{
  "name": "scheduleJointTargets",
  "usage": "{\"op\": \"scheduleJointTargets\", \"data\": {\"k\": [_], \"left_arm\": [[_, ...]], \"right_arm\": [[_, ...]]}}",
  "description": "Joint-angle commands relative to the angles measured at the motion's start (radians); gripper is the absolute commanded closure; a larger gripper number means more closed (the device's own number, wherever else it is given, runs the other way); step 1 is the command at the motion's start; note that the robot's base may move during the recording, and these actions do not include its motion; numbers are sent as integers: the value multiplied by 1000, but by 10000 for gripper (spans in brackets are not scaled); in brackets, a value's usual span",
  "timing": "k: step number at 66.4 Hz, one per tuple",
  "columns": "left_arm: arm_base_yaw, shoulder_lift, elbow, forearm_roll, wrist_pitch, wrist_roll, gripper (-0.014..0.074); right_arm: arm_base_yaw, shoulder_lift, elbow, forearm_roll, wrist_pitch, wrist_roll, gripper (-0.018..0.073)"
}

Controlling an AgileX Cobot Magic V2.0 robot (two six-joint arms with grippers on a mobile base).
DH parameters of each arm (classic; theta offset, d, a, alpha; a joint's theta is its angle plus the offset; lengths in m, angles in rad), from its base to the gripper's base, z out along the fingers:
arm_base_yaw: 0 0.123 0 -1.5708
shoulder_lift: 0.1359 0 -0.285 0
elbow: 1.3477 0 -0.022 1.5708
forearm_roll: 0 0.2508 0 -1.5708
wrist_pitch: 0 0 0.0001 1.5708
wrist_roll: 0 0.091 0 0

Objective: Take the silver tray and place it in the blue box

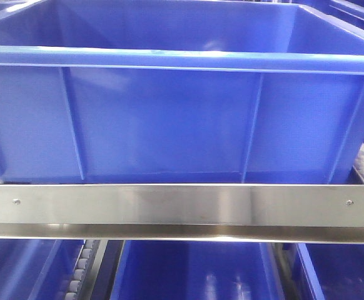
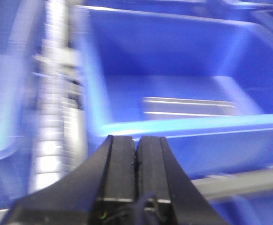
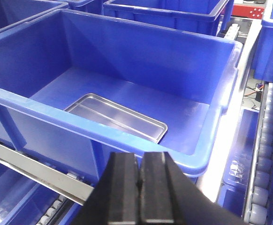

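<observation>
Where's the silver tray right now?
In the right wrist view, the silver tray lies flat on the blue box floor, by its near wall.

No legible text, label, brand, number or sign appears in any of the three views. The large deep blue plastic crate [image 1: 169,119] bears plain ribbed walls without markings. The brushed steel shelf rail [image 1: 182,205] shows only two small fasteners. The shiny rectangular metal tray [image 3: 117,117] has no stamp that can be read. The left wrist view is too blurred to resolve any lettering.
</observation>
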Motion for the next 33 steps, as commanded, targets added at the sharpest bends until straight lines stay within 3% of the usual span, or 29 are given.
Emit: {"op": "scheduleJointTargets", "data": {"k": [1,10,18,22,33], "left_arm": [[95,-55,74,-40,-215,59,701],[252,-197,289,-102,-401,147,701],[307,-267,436,-102,-498,147,701],[309,-262,421,-102,-379,147,701],[309,-262,430,-102,-370,147,701]], "right_arm": [[-1,8,-27,-20,-90,-8,501],[-1,8,-27,-20,-90,-8,501],[-1,8,-27,-20,-90,-8,501],[-1,8,-27,-20,-91,-8,501],[-1,8,-27,-20,-90,-8,501]]}}
